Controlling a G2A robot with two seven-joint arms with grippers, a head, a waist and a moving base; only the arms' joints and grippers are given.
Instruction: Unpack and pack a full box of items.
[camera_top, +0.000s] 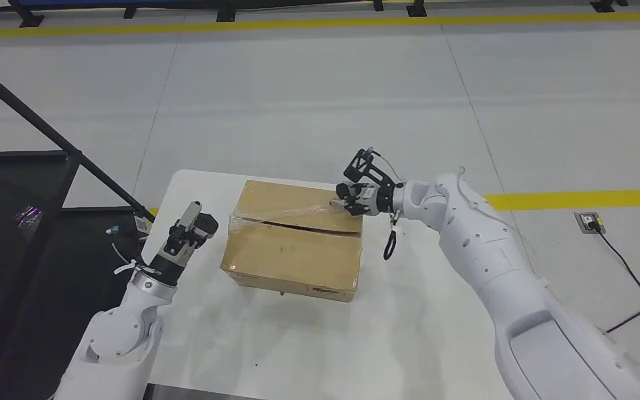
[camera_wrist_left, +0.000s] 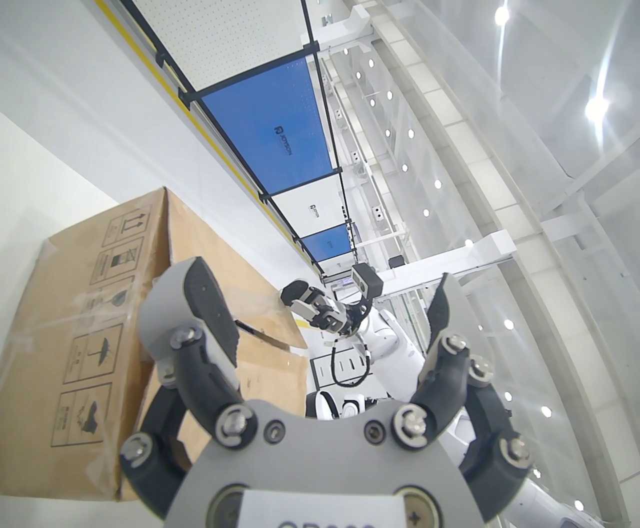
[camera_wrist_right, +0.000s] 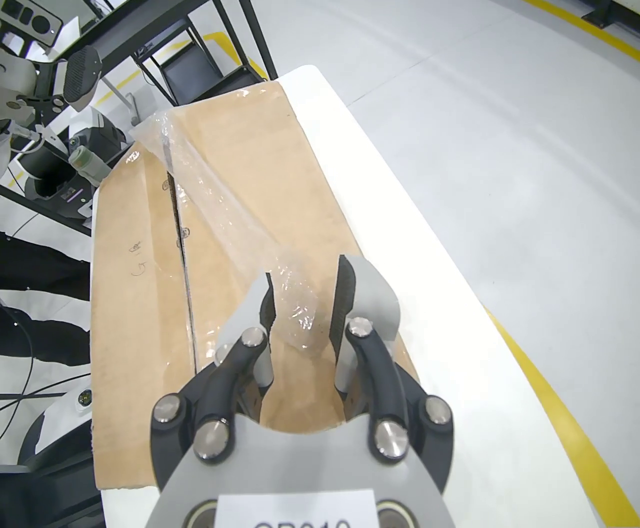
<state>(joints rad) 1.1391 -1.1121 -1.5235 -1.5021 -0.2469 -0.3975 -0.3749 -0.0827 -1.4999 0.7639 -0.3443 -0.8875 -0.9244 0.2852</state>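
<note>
A brown cardboard box (camera_top: 292, 240) stands on the white table (camera_top: 420, 310), its top flaps closed along a centre seam. A strip of clear tape (camera_wrist_right: 210, 200) is peeled up and runs slantwise across the lid from the left edge. My right gripper (camera_wrist_right: 305, 285) hovers over the box's right end (camera_top: 350, 195), its fingers part open and closing, with the bunched tape end between them but not yet gripped. My left gripper (camera_wrist_left: 320, 290) hangs open beside the box's left side (camera_top: 190, 228), touching nothing. The box's printed side panel (camera_wrist_left: 95, 320) faces it.
A black frame rack (camera_top: 40, 200) stands just left of the table. The table's far edge (camera_wrist_right: 380, 165) runs close behind the box, with grey floor and a yellow line (camera_top: 560, 200) beyond. Bare tabletop lies in front of and to the right of the box.
</note>
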